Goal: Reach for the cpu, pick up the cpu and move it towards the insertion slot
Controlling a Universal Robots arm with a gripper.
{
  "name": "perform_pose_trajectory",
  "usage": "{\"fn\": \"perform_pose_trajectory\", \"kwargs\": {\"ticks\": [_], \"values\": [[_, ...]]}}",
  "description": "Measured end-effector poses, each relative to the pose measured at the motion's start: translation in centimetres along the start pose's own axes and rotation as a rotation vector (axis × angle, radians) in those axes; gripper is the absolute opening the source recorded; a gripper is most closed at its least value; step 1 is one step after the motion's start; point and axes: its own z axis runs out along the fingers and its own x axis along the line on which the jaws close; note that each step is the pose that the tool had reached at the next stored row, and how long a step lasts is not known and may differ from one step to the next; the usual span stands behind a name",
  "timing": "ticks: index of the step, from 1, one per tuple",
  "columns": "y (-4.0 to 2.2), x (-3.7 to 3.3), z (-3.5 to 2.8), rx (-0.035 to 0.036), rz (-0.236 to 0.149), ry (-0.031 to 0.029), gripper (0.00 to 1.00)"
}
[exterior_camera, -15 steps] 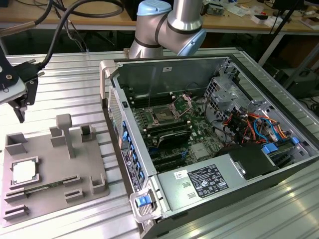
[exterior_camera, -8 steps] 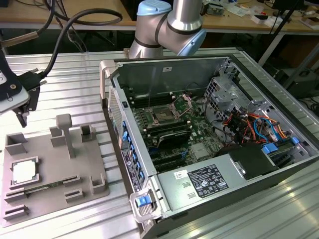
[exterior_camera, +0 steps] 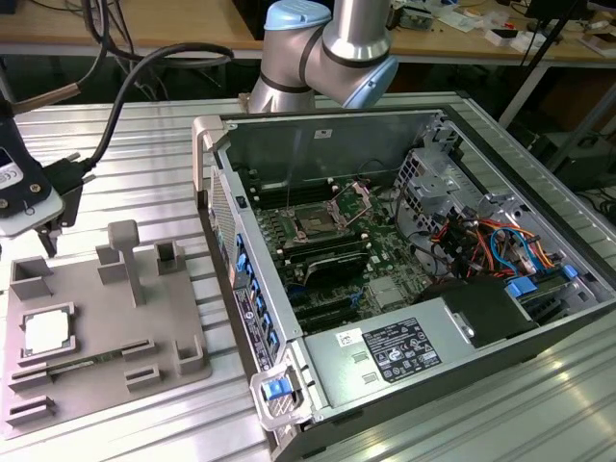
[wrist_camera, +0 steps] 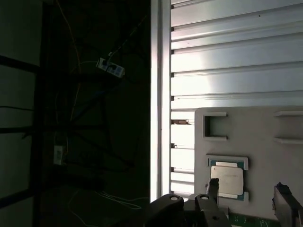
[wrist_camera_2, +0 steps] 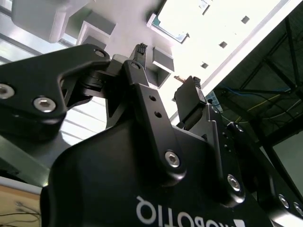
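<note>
The cpu (exterior_camera: 47,332) is a silvery square chip lying flat in a recess of the grey fixture plate (exterior_camera: 106,380) at the exterior view's left. It shows in the first wrist view as cpu (wrist_camera: 227,179), and glare-washed in the second wrist view as cpu (wrist_camera_2: 201,19). My gripper (exterior_camera: 50,234) hovers above the plate's far edge, a short way from the chip. Its black fingers (wrist_camera_2: 141,52) stand apart with nothing between them; gripper (wrist_camera_2: 168,68), gripper (wrist_camera: 248,194). The insertion slot (exterior_camera: 313,223) sits on the green board inside the open computer case.
The open computer case (exterior_camera: 404,289) fills the middle and the exterior view's right, its tall side wall (exterior_camera: 236,260) facing the fixture plate. Upright grey blocks (exterior_camera: 123,252) rise from the plate. A thick black cable (exterior_camera: 125,96) hangs to the wrist. The table edge (wrist_camera: 161,94) runs beside the plate.
</note>
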Motion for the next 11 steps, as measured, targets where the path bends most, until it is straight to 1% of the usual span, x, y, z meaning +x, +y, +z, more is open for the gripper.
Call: {"fn": "perform_pose_trajectory", "kwargs": {"ticks": [4, 5, 6, 9, 11], "values": [[-0.04, -0.02, 1.05, 0.0000, 0.000, 0.0000, 0.53], [-0.05, -0.02, 1.22, 0.0000, 0.000, 0.0000, 0.53], [-0.06, -0.02, 1.57, -0.0001, 0.000, 0.0000, 0.53], [-0.08, -0.02, 2.10, -0.0004, 0.000, 0.0002, 0.53], [-0.08, -0.02, 2.13, -0.0012, 0.000, 0.0004, 0.53]]}}
